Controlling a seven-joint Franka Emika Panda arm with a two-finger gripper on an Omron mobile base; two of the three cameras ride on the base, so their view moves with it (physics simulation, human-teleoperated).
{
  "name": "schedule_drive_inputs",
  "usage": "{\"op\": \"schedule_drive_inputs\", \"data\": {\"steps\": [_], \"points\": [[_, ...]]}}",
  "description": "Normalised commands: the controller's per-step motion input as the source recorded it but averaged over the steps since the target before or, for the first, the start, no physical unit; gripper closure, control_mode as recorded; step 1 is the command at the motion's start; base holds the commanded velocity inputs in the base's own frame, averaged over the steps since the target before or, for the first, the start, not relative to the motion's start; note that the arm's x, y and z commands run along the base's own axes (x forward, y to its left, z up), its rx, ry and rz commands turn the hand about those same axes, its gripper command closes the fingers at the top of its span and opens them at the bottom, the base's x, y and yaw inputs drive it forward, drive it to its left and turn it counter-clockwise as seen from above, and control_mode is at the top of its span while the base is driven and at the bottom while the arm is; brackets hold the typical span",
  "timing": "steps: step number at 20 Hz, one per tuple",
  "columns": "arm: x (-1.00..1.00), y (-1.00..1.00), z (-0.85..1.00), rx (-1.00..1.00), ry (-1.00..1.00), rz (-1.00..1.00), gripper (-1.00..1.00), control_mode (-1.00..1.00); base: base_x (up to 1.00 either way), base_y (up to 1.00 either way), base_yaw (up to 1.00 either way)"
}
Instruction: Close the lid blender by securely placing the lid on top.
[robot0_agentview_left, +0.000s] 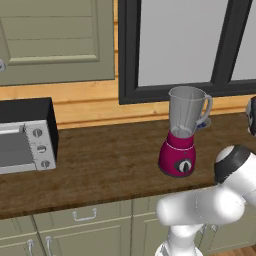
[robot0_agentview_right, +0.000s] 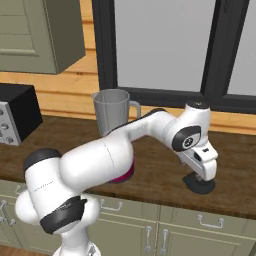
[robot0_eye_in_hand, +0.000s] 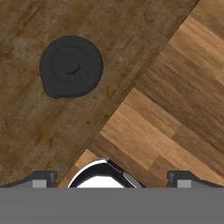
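The blender stands on the wooden counter, magenta base below and clear jar above, its mouth uncovered. In the right base view the jar rises behind my arm. The lid, a flat round dark cap, lies on the counter close to its front edge, to the right of the blender. My gripper hangs just above the lid, pointing down. In the hand view the lid sits in the upper left, off to one side of the open gripper, whose fingertips hold nothing.
A black-and-silver toaster oven stands at the counter's left end. A dark-framed window runs behind the blender. The counter's front edge crosses the hand view diagonally, with the wooden floor beyond it. Cabinet doors are below.
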Motion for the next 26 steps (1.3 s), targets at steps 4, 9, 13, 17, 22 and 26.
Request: {"op": "schedule_drive_inputs", "data": {"steps": [4,9,13,17,22,26], "points": [[0.0,0.0,-0.23,0.08,0.0,-0.08,-1.0,-1.0,0.0,0.0,0.0],[0.0,0.0,-0.37,0.04,0.0,-0.09,-1.0,-1.0,0.0,0.0,0.0],[0.2,-0.01,-0.34,0.0,0.0,-0.07,-1.0,-1.0,0.0,0.0,0.0],[0.25,-0.02,-0.29,0.0,0.0,-0.02,-1.0,-1.0,0.0,0.0,0.0],[0.25,-0.09,-0.39,0.0,0.0,-0.01,-1.0,-1.0,0.0,0.0,0.0],[0.03,-0.12,-0.03,0.01,0.02,-0.02,-1.0,-1.0,0.0,0.0,0.0]]}}
